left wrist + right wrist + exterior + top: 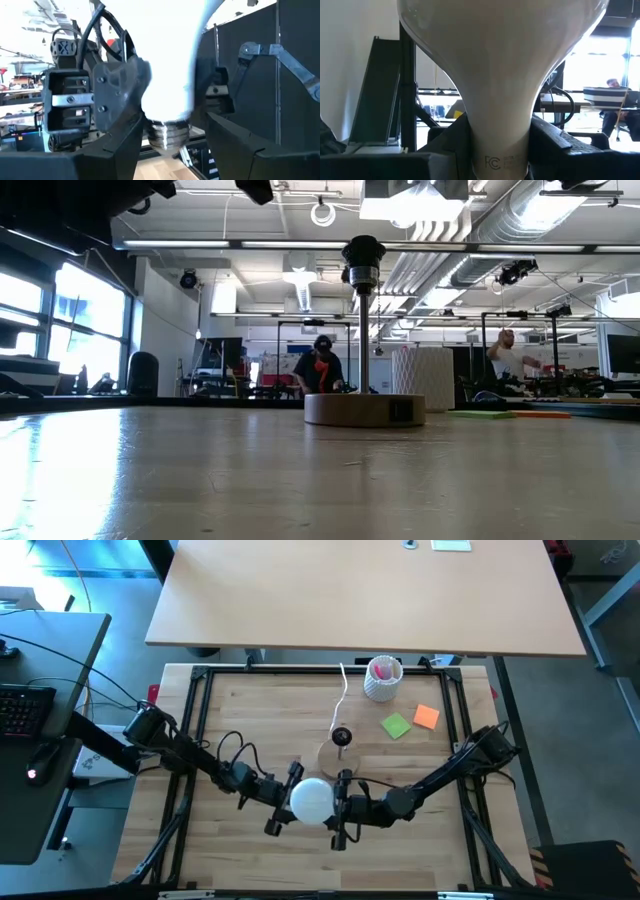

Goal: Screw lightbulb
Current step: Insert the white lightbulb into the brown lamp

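Note:
The white lightbulb point(311, 798) is up in the air near the table's front middle, globe up and silvery screw base point(167, 136) down. My right gripper point(336, 807) is shut on it from the right. My left gripper point(289, 799) is open on the bulb's left. Its two fingers point(117, 150) stand on either side of the screw base with a gap. The round wooden stand point(338, 756) with its black socket point(342, 736) rests on the table just beyond the bulb. In the low view, the stand point(364, 409) shows and the bulb is out of view. My right gripper pinches the bulb's narrow neck point(496, 150) between its two fingers point(451, 145), just below the globe. The fingers come in level from the table's right. The bulb stands upright in the hold, lifted clear of the table.
A white perforated cup point(382, 678) with pink contents stands at the back. A green note point(396, 726) and an orange note point(427, 717) lie right of the stand. A white cord point(343, 695) runs from the stand to the far edge. People show beyond the table point(320, 370).

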